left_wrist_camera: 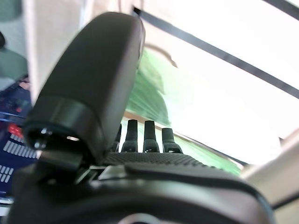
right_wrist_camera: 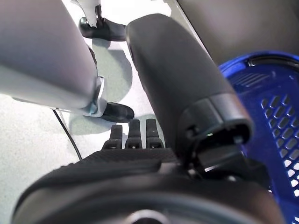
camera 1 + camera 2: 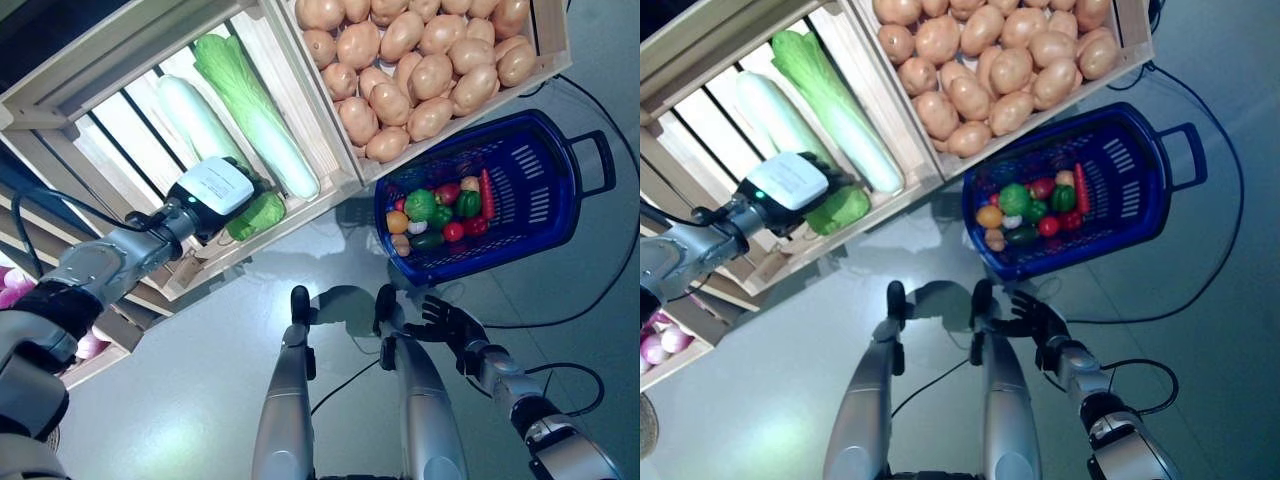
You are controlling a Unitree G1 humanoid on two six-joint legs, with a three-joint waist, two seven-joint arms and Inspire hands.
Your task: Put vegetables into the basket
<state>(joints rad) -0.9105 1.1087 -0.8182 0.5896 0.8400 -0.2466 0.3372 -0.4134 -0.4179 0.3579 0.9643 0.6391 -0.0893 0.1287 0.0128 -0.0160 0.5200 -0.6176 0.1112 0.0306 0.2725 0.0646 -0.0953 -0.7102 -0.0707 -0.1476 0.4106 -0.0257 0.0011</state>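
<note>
My left hand (image 3: 213, 187) reaches into the slatted wooden crate (image 3: 120, 130), its fingers (image 1: 145, 135) straight and open just short of the green leafy end of a long napa cabbage at the crate's near corner. Beside it lies another long napa cabbage (image 3: 255, 110). The blue plastic basket (image 3: 545, 200) stands on the floor to the right and holds several small vegetables (image 3: 440, 210). My right hand (image 3: 448, 322) hangs open and empty just below the basket's near rim (image 2: 275, 121).
A second wooden crate (image 3: 555, 50) heaped with potatoes (image 3: 420, 60) stands above the basket. A lower crate at the far left holds purple onions (image 3: 660, 345). Grey floor lies between the crates and the basket.
</note>
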